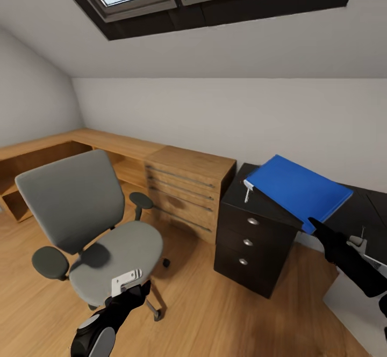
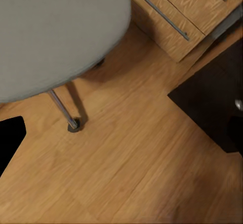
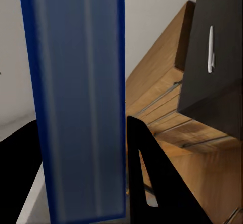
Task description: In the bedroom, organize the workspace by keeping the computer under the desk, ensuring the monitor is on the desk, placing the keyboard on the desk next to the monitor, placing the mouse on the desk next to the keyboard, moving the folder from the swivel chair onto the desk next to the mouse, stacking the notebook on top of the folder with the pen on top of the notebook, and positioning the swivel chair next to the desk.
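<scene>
My right gripper (image 1: 317, 225) is shut on a corner of the bright blue folder (image 1: 298, 188), holding it tilted above the black desk (image 1: 371, 202). The right wrist view has the folder (image 3: 81, 102) edge-on between the black fingers (image 3: 149, 178). A whitish pen (image 1: 247, 190) lies on the black top of the drawer block (image 1: 252, 233), and also appears as the pen (image 3: 210, 49). The grey swivel chair (image 1: 80, 212) stands at left with a bare seat (image 2: 55, 32). My left gripper (image 1: 134, 288) hangs open by the seat's front. Monitor, keyboard, mouse and notebook are out of view.
A light wooden drawer unit (image 1: 188, 193) stands between the chair and the black drawer block, with a long wooden counter (image 1: 48, 150) running left along the wall. Wooden floor (image 1: 215, 308) lies open in front. The pale computer (image 1: 349, 298) sits below my right arm.
</scene>
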You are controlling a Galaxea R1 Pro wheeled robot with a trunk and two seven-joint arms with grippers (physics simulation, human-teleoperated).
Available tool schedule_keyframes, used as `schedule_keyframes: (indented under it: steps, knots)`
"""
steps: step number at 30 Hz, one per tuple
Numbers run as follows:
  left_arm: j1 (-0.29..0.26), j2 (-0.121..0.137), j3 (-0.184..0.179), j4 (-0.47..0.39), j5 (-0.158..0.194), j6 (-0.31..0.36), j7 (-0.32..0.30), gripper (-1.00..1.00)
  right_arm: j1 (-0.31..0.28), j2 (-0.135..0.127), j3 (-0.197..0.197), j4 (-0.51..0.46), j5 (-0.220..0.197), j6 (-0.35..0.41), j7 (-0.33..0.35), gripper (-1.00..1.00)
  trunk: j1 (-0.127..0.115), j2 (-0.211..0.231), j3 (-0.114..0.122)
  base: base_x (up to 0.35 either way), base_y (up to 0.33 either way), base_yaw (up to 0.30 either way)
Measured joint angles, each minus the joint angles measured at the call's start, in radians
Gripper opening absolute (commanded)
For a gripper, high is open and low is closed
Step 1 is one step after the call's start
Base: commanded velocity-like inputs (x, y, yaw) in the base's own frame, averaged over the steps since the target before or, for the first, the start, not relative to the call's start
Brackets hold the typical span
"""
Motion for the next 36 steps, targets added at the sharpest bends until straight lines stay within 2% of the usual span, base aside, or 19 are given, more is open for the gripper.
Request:
schedule_keyframes:
  steps: [5, 9, 13, 17, 19, 20, 22, 25, 36]
  knots:
    - [0.000, 0.000, 0.000, 0.000, 0.000, 0.000, 0.000, 1.00, 0.000, -0.001, -0.002, 0.000, 0.000, 0.000, -0.027, -1.00, -0.019, 0.035, 0.016, 0.001, 0.000, -0.272]
    - [0.000, 0.000, -0.001, 0.000, 0.000, 0.000, 0.001, 1.00, 0.000, 0.000, -0.025, 0.000, 0.000, 0.000, -0.062, -1.00, -0.035, 0.063, 0.028, 0.000, 0.000, -0.272]
    - [0.000, 0.000, -0.026, 0.000, -0.001, 0.000, 0.003, 1.00, 0.000, 0.000, -0.036, 0.000, 0.000, -0.001, -0.089, -1.00, -0.050, 0.091, 0.041, 0.000, 0.000, -0.272]
    - [0.000, 0.000, -0.035, 0.000, -0.002, 0.000, 0.004, 1.00, 0.000, -0.001, -0.038, 0.000, -0.001, -0.003, -0.108, -1.00, -0.065, 0.119, 0.053, 0.000, 0.000, -0.272]
    - [0.000, 0.000, -0.036, 0.000, -0.012, 0.000, 0.004, 1.00, 0.000, -0.001, -0.038, 0.000, -0.002, -0.003, -0.109, -1.00, -0.073, 0.133, 0.060, 0.000, 0.000, -0.272]
    - [0.000, -0.001, -0.036, 0.001, -0.031, 0.000, 0.003, 1.00, 0.000, -0.001, -0.039, 0.000, -0.002, -0.003, -0.109, -1.00, -0.077, 0.140, 0.063, 0.000, 0.000, -0.272]
    - [0.000, -0.001, -0.041, 0.002, -0.038, 0.000, 0.004, 1.00, 0.000, -0.002, -0.040, 0.000, -0.002, -0.003, -0.109, -1.00, -0.084, 0.154, 0.069, 0.000, 0.000, -0.272]
    - [0.000, -0.001, -0.058, 0.005, -0.042, 0.000, 0.029, 1.00, 0.000, -0.001, -0.040, 0.000, -0.002, -0.004, -0.110, -1.00, -0.096, 0.175, 0.078, 0.000, 0.000, -0.272]
    - [0.000, -0.001, -0.063, 0.008, -0.042, 0.000, 0.035, 1.00, 0.000, 0.000, -0.040, 0.002, -0.002, -0.005, -0.110, -1.00, -0.138, 0.252, 0.113, 0.000, 0.000, -0.272]
